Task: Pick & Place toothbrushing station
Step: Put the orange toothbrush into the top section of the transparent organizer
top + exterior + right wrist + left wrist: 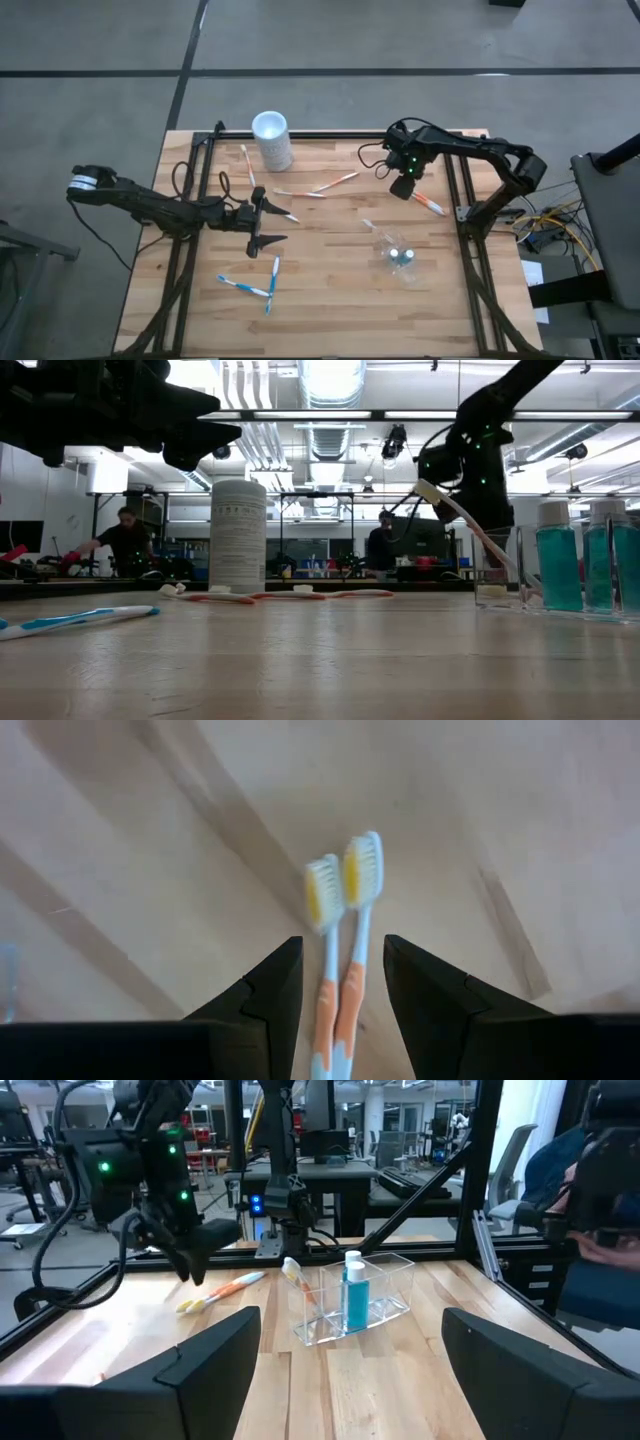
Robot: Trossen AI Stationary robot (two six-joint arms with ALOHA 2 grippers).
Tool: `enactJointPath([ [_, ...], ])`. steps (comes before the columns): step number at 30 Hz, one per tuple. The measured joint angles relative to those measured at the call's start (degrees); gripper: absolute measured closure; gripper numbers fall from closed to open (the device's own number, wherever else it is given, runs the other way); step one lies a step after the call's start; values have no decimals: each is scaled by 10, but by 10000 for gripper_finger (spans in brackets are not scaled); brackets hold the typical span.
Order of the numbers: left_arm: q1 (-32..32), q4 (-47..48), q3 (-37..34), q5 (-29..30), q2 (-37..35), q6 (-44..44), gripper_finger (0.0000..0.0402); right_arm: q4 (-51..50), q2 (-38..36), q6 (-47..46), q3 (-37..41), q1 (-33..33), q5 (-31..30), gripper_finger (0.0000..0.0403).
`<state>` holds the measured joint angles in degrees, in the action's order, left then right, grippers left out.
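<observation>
Right wrist view: orange-and-white toothbrushes [340,960] cut off between end effector fingers [260,1005].

Two orange-and-white toothbrushes lie between the white cup [272,139] and clear holder [398,254].

A tall opaque white cup [272,139] is stood upright near the wooden table's [330,300] far edge; two people are seen beyond

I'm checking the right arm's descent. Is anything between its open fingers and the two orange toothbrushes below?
Nothing visible. The right gripper hangs open directly over the pair of orange toothbrushes, which lie side by side on bare table. The clear holder sits apart.
</observation>
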<state>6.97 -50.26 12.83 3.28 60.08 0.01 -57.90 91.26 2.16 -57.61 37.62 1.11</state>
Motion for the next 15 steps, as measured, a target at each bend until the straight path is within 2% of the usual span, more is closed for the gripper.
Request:
enactJointPath([
  [15,0,0,0,0,0,0,83,50,0,11,53,41,-1,266],
])
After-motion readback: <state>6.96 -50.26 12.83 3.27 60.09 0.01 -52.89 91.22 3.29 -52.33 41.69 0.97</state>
